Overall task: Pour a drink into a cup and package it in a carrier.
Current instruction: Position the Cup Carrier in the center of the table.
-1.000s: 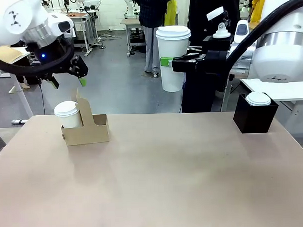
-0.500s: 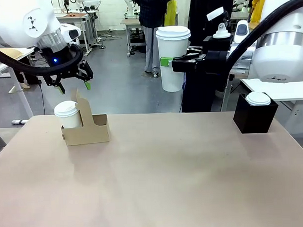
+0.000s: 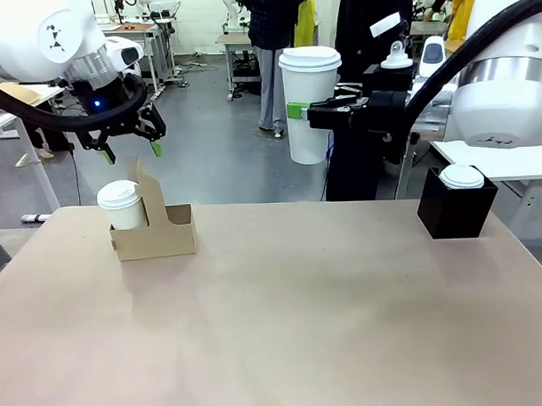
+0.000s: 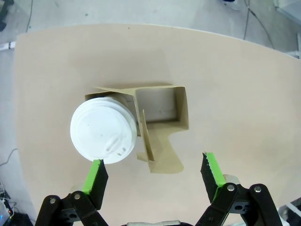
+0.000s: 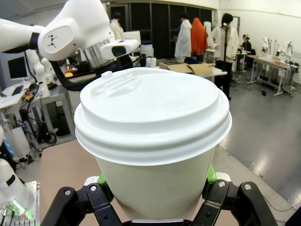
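My left gripper (image 3: pixel 129 153) had swung in over the carrier (image 3: pixel 165 235) at the table's far left, jaws wide apart above the lidded cup (image 3: pixel 120 201) seated in one slot. My right gripper (image 3: pixel 301 110) stayed clamped on a second cup (image 3: pixel 309 81), likely bound for the empty slot.

Left arm (image 3: pixel 35 37), white and bulky, comes in high from the left, wrist bent downward. The black two-finger left gripper (image 3: pixel 129 153) points at the table, jaws spread wide with nothing between them. In its wrist view (image 4: pixel 153 167) the green pads (image 4: pixel 95 173) stand well apart. The white right arm (image 3: pixel 503 79) reaches across level, and the black right gripper (image 3: pixel 308 111) lies sideways, clamped on a tall white lidded paper cup (image 3: pixel 309 81), held upright in the air; in the right wrist view, fingers (image 5: pixel 101 188) hug the cup's middle.
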Robot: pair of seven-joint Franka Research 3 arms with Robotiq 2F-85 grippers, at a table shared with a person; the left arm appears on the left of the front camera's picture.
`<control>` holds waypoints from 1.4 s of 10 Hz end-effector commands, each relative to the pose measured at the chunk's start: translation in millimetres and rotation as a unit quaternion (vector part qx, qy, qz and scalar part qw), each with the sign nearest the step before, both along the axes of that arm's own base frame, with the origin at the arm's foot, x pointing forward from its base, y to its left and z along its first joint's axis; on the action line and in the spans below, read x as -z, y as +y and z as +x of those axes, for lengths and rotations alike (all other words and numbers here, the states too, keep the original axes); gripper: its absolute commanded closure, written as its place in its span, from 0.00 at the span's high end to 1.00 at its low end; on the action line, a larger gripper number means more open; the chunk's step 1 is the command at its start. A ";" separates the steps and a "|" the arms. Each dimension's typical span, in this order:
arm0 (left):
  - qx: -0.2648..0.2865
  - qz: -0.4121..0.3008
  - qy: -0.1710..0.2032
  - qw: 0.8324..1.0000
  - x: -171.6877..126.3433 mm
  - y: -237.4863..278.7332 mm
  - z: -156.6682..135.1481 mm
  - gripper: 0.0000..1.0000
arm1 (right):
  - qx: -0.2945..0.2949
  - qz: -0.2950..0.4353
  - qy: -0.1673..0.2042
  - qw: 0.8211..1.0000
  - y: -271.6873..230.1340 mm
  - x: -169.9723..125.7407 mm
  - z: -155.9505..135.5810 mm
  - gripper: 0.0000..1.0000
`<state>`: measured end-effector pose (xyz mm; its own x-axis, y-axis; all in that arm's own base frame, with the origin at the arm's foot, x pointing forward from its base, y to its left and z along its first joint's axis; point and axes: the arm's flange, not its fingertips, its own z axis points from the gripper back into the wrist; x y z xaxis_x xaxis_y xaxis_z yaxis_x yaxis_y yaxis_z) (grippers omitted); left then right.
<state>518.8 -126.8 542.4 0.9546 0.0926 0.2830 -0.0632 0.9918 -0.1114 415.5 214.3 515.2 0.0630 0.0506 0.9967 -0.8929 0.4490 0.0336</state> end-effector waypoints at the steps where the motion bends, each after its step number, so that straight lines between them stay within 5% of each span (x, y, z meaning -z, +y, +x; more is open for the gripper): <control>1: 0.000 0.000 0.000 1.000 0.5 0.0 0.2 1.00 | -0.001 0.005 -0.001 1.000 2.3 -2.3 0.3 0.81; 9: 0.004 0.023 0.018 1.000 38.0 -3.4 24.3 1.00 | -0.001 0.005 -0.001 1.000 2.3 -2.3 0.3 0.81; 10: 0.003 0.018 0.012 1.000 37.7 -5.4 27.1 0.42 | -0.001 0.005 -0.001 1.000 2.3 -2.3 0.3 0.81; 11: 0.002 0.021 0.006 1.000 39.5 -8.6 27.1 0.40 | -0.001 0.005 -0.001 1.000 2.3 -2.3 0.3 0.81; 12: 0.003 0.020 0.007 1.000 41.0 -10.0 27.2 0.00 | -0.001 0.005 -0.001 1.000 2.3 -2.3 0.3 0.81; 14: -0.002 0.026 0.002 1.000 43.2 -13.2 28.2 0.00 | -0.001 0.005 -0.001 1.000 2.3 -2.3 0.3 0.81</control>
